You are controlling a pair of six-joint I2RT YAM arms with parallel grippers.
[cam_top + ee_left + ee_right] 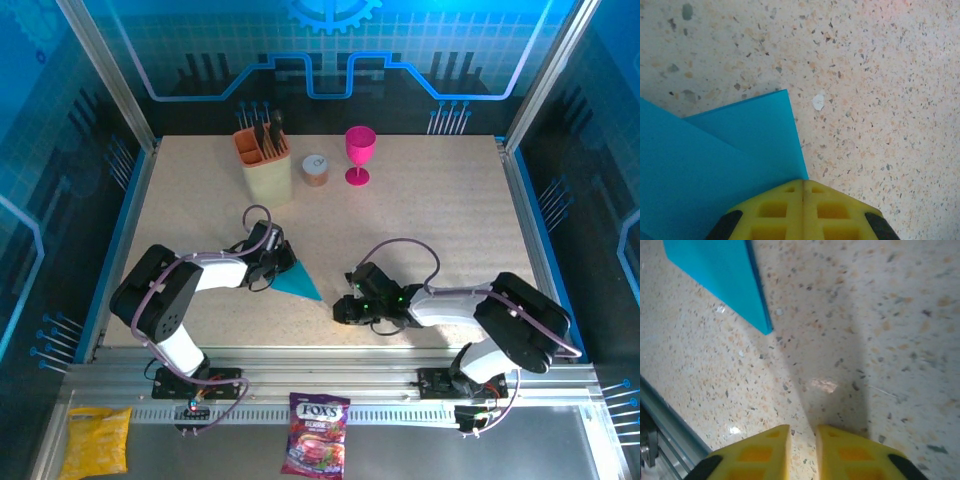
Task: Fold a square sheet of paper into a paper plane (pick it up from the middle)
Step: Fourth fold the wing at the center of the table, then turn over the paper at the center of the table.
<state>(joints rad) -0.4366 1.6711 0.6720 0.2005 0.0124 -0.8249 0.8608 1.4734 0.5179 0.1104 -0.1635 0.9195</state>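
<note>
Spotted candy bag point(316, 432) and yellow bag point(97, 440) on the near ledge point(400, 415), off the desk point(430, 220) and out of play. Found left hand point(802, 187) clenched, tips together over the far-left end of the paper point(715, 165); could not tell whether pinching the sheet or only pressing it down. Found paper lying flat on the desk, left of centre, part-folded into a wedge of overlapped layers, point aimed near and right. Found right hand point(802, 432) slightly parted, grasping nothing, low over bare desk near that point, to its right and apart from it.

Judged the folds loose, not yet creased hard: feared layers springing open with nothing pinning the pointed end. Feared also any pull from the clenched left hand dragging or swivelling the whole wedge, throwing later folds off the centre line. Expected trouble for the right hand in grasping: thin paper flat on a hard desk, so fingers point(765, 450) likely to skid past the point, or to crumple it by coming in too steeply. Reckoned a bent point hard to undo, and a lopsided result the likely price.
</note>
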